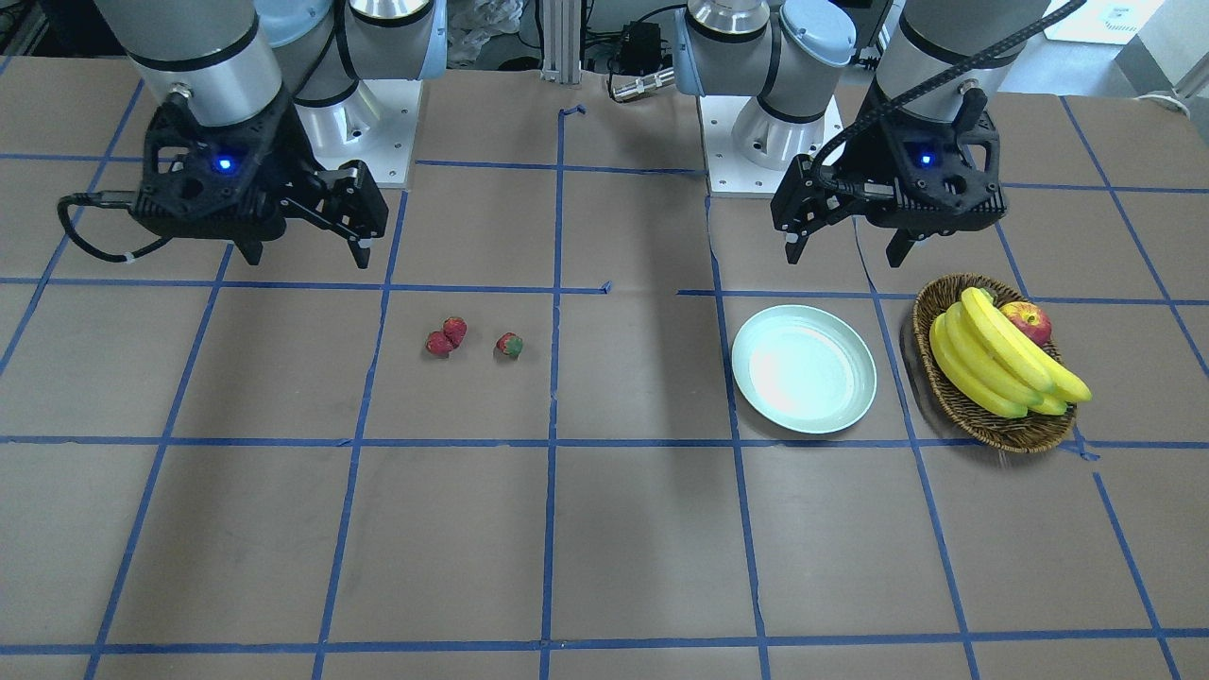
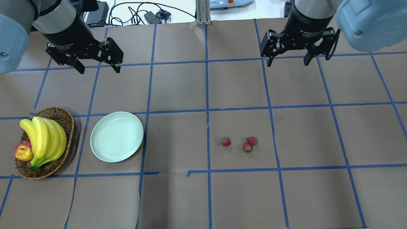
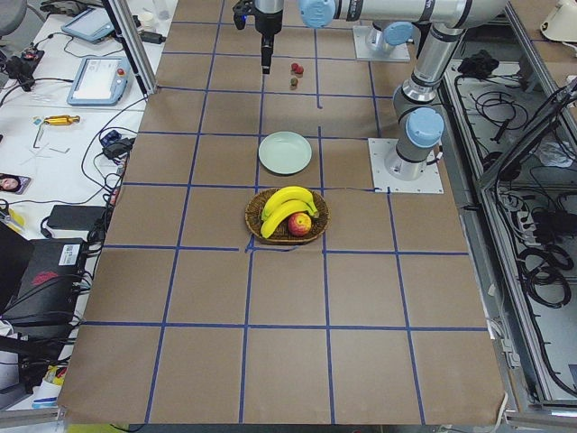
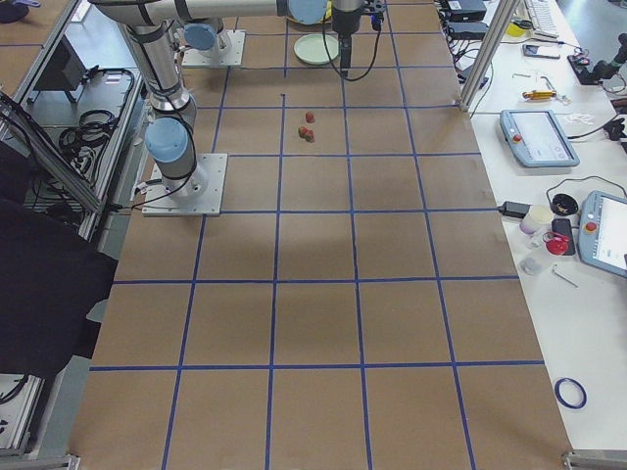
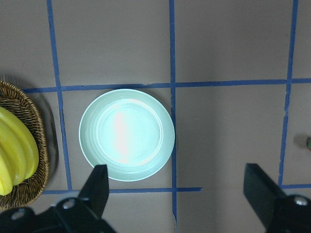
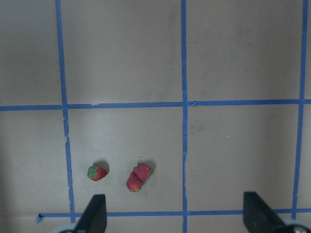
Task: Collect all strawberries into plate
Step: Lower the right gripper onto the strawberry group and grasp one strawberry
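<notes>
Three small red strawberries lie on the brown table right of centre: one alone (image 2: pixel 225 141) and two touching (image 2: pixel 251 140) (image 2: pixel 247 147). They also show in the front view (image 1: pixel 509 346) (image 1: pixel 447 337) and the right wrist view (image 6: pixel 97 172) (image 6: pixel 137 177). The empty mint-green plate (image 2: pixel 116 136) (image 1: pixel 804 369) (image 5: pixel 127 134) sits left of centre. My left gripper (image 2: pixel 99 70) (image 1: pixel 843 258) hangs open and empty above the table, beyond the plate. My right gripper (image 2: pixel 288 63) (image 1: pixel 307 260) hangs open and empty, beyond the strawberries.
A brown wicker basket (image 2: pixel 57 110) (image 1: pixel 945 288) stands just left of the plate. It holds a bunch of yellow bananas (image 2: pixel 44 140) and a red-yellow apple (image 2: pixel 24 151). Blue tape lines grid the brown table.
</notes>
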{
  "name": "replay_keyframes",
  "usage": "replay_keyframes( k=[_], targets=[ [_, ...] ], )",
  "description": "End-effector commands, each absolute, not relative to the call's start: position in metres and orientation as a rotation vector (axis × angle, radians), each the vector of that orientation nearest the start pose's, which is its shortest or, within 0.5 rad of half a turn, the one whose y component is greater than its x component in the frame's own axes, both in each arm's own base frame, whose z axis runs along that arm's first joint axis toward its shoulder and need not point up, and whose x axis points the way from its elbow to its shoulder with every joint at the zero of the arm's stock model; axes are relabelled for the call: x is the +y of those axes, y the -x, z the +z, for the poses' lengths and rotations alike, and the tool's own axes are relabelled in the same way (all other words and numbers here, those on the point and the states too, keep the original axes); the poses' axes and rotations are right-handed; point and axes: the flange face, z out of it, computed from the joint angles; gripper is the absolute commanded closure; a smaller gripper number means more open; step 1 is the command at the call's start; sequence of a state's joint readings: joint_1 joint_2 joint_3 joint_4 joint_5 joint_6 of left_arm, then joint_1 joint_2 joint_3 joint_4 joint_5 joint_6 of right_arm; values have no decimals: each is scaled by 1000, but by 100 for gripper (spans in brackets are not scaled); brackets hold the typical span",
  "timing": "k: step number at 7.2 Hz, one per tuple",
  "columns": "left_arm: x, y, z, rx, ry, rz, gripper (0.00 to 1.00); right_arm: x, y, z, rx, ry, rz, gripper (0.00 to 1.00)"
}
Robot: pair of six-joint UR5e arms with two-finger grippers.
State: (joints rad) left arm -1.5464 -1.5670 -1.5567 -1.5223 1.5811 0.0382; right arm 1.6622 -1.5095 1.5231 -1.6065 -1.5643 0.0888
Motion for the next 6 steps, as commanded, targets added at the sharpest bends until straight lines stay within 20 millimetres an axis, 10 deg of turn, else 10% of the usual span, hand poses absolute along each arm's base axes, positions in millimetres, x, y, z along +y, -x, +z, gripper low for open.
replay_keyframes(
  k=[1, 3, 6],
  targets=[
    [-499, 120, 502, 3126, -21, -102, 0, -507, -228, 423, 3139, 129, 89, 0],
    [-499, 120, 502, 3126, -21, -102, 0, -517, -255, 348, 3148, 212, 235, 0],
    [-500, 120, 500, 3127, -21, -95, 0, -470, -280, 250, 3167, 374, 49, 0]
  ],
)
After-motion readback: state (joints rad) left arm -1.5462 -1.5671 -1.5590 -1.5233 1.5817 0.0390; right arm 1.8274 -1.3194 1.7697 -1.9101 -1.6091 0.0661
